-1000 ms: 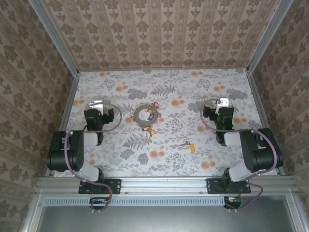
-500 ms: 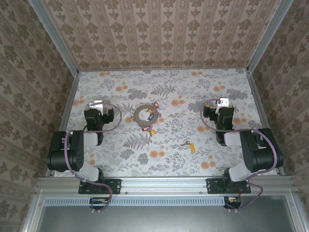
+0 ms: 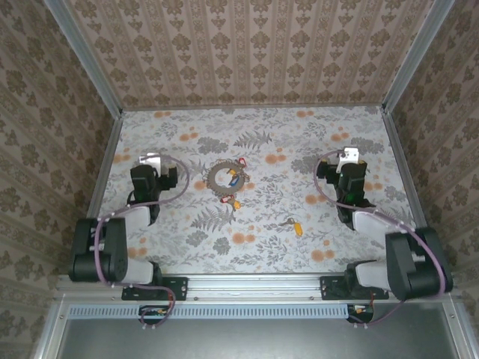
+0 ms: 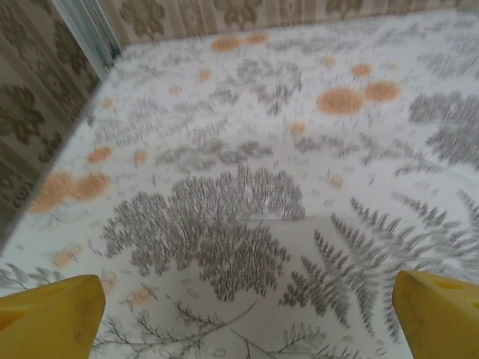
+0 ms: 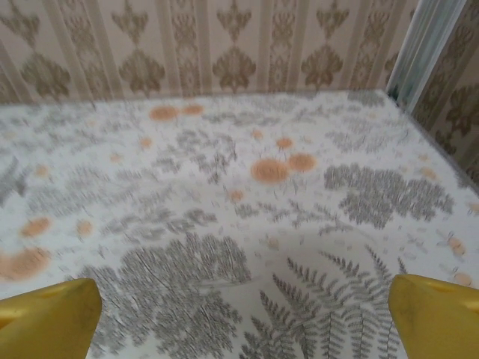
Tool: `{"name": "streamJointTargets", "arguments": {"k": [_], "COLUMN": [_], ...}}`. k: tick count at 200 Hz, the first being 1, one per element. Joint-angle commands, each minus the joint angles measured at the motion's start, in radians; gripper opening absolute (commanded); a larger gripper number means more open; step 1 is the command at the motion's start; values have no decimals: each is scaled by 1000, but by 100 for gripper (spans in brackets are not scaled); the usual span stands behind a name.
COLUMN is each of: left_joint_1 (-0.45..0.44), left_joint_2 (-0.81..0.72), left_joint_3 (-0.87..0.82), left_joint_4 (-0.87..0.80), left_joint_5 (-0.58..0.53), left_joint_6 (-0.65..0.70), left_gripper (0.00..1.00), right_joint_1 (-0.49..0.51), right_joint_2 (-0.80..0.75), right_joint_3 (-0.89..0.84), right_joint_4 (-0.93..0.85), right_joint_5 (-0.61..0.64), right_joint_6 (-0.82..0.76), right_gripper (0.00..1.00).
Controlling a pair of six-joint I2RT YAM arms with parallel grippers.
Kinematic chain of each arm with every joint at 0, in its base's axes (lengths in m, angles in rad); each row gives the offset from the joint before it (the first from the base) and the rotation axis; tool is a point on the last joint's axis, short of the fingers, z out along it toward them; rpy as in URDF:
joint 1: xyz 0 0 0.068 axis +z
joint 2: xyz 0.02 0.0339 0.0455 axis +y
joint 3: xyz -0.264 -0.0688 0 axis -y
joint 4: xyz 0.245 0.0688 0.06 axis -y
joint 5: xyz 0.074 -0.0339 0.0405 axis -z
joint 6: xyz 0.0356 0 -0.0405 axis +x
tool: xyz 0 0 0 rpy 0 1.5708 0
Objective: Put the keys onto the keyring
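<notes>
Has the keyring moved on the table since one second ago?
No. The keyring lies in the same place, just right of the same orange blot.

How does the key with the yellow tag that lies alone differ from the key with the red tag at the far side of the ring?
Colour: the lone key has a yellow tag, while the far key has a red one.
Place: the lone key lies well apart from the ring, toward the right arm and nearer the bases. The far key lies close by the ring's far-right rim.
Shared: both are small and lie flat on the table.
</notes>
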Motion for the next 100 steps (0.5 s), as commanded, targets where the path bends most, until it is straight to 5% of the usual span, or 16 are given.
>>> {"name": "streamJointTargets", "arguments": {"k": [1,36,73,100], "left_joint_1": [-87,-276,-287,-319], "left_joint_2": [-113,-174,-134,-97], "left_joint_3": [102,259,398,425], "left_joint_4": [-252,-575,-855,-922], "left_joint_5": [-108,-196,154,236], "left_joint_6": [5,-144,-336,-371], "left_gripper": [100,100,100,100], "right_joint_1": [13,42,159,248], "right_joint_2": [-85,-138,-177,-172], "right_joint_3": [126,177,177,203], "right_joint_4": [-320,-521,-646,-692], "right_joint_5": [37,-128,-280,-337], "right_joint_6": [120,211,208,182], "right_gripper": [100,100,100,100]}}
